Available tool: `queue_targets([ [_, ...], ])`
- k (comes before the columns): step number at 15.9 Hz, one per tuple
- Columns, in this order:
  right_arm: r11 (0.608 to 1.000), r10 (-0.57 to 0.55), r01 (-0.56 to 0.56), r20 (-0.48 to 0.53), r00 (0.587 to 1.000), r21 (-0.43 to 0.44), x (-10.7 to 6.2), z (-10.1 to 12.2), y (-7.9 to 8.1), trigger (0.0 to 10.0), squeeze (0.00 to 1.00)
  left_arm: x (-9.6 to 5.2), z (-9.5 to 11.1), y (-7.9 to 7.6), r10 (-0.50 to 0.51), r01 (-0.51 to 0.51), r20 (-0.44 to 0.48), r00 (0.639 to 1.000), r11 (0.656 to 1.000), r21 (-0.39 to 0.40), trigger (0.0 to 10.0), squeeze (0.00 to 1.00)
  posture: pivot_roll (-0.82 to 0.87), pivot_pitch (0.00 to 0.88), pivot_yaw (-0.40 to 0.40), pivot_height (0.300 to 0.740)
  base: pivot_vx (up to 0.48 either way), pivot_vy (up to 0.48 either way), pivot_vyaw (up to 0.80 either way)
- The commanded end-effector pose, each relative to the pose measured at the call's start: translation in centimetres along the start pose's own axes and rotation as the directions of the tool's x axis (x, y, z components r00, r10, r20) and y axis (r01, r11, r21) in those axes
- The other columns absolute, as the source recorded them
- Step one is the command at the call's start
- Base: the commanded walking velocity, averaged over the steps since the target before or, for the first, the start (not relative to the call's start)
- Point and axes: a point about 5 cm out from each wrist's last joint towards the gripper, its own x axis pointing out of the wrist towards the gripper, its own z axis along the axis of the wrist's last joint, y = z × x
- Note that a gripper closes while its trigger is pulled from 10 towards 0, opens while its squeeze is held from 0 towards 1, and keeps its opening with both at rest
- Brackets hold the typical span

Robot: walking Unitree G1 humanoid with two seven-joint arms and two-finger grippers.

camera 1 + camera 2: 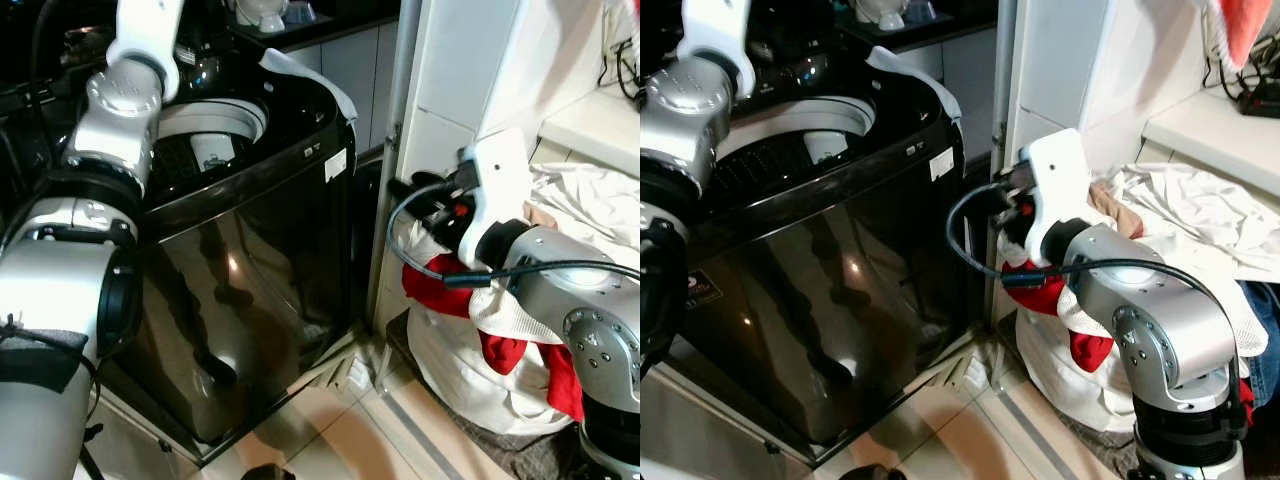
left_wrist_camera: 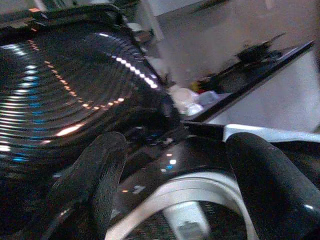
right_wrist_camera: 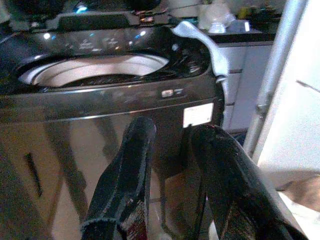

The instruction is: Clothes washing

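The red garment (image 1: pixel 440 290) hangs over the rim of the white laundry bag (image 1: pixel 470 380) on the floor to my right, beside the white wall panel (image 1: pixel 450 60); part of it drapes under my right forearm. My right gripper (image 1: pixel 420 200) sits just above that garment, at the gap between the bag and the black top-loading washing machine (image 1: pixel 250 260). In the right wrist view its two black fingers (image 3: pixel 125 175) stand a little apart, with a trace of red between their bases (I cannot tell whether cloth is actually pinched there). White clothes (image 1: pixel 1200 215) are heaped on top of the bag behind the arm, below a white shelf (image 1: pixel 600 125).

The washer's lid is up and its pale drum ring (image 1: pixel 215 120) is exposed. A white cloth (image 1: pixel 310 80) lies over the machine's rear right corner. My left arm reaches up over the drum opening; in the left wrist view the left gripper (image 2: pixel 175 175) has its fingers spread wide, holding nothing, above the drum ring. Beige floor tiles (image 1: pixel 340 430) run in front of the machine.
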Motion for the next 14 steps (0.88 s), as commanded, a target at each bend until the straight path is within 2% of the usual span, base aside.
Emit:
queue_targets([
  [1,1.000,-0.025,0.025,0.034,0.999,-0.002,-0.1,0.5,-0.2,10.0,0.00,-0.1,-0.7,-0.3,-0.045,0.044,-0.028,0.999,0.998,-0.050,10.0,0.00,-0.06,0.000,0.121,0.740,0.000,0.000,0.00],
  [2,0.996,-0.091,0.092,0.066,0.994,-0.001,-0.2,0.6,-0.4,10.0,0.00,-0.6,-2.0,-1.6,-0.134,0.127,-0.031,0.990,0.979,-0.162,10.0,0.00,-0.06,0.000,0.122,0.740,0.000,0.000,0.00],
  [3,0.992,-0.124,0.124,0.074,0.990,-0.004,-0.2,0.6,-0.6,10.0,0.00,-0.9,-2.6,-2.0,-0.142,0.133,-0.031,0.989,0.971,-0.197,10.0,0.00,-0.05,0.000,0.122,0.740,0.000,0.000,0.00],
  [4,0.982,-0.189,0.190,0.081,0.979,-0.006,-0.2,0.5,-0.8,10.0,0.00,-1.7,-4.1,-3.0,-0.166,0.149,-0.051,0.985,0.958,-0.246,10.0,0.00,-0.05,0.000,0.119,0.740,0.000,0.000,0.00],
  [5,0.970,-0.241,0.243,0.094,0.966,-0.006,-0.2,0.4,-1.0,10.0,0.00,-3.2,-5.9,-4.4,-0.185,0.160,-0.054,0.981,0.939,-0.305,10.0,0.00,-0.04,0.000,0.107,0.740,0.000,0.000,0.00],
  [6,0.959,-0.276,0.281,0.096,0.956,-0.045,0.0,0.1,-0.8,10.0,0.00,-5.5,-8.0,-5.8,-0.188,0.149,-0.088,0.978,0.932,-0.330,10.0,0.00,-0.04,0.000,0.095,0.740,0.000,0.000,0.00],
  [7,0.952,-0.286,0.294,0.095,0.953,-0.084,0.1,-0.2,-0.5,10.0,0.00,-7.5,-9.3,-6.8,-0.176,0.133,-0.111,0.978,0.940,-0.313,10.0,0.00,-0.03,0.000,0.086,0.740,0.000,0.000,0.00],
  [8,0.949,-0.287,0.296,0.093,0.953,-0.105,0.2,-0.4,-0.4,10.0,0.00,-8.7,-9.5,-7.2,-0.182,0.145,-0.103,0.978,0.944,-0.295,10.0,0.00,-0.03,0.000,0.074,0.740,0.000,0.000,0.00],
  [9,0.949,-0.287,0.297,0.093,0.953,-0.111,0.2,-0.5,-0.4,10.0,0.00,-9.1,-9.5,-7.5,-0.187,0.152,-0.097,0.978,0.945,-0.291,10.0,0.00,-0.03,0.000,0.074,0.740,0.000,0.000,0.00],
  [11,0.947,-0.312,0.317,0.082,0.947,-0.060,0.2,-1.4,-0.5,10.0,0.00,-11.5,-8.0,-9.0,-0.219,0.205,-0.014,0.976,0.931,-0.301,10.0,0.00,0.00,0.000,0.039,0.740,0.000,0.000,0.00],
  [12,0.945,-0.324,0.326,0.061,0.944,-0.024,0.2,-1.9,-0.6,10.0,0.00,-11.8,-7.3,-9.5,-0.216,0.214,0.029,0.976,0.925,-0.313,10.0,0.00,0.01,0.000,0.027,0.740,0.000,0.000,0.00],
  [14,0.944,-0.329,0.329,0.046,0.943,0.013,0.5,-2.3,-0.6,10.0,0.00,-12.0,-6.2,-9.7,-0.220,0.222,0.038,0.975,0.933,-0.282,10.0,0.00,0.02,0.000,0.020,0.740,0.000,0.000,-0.24],
])
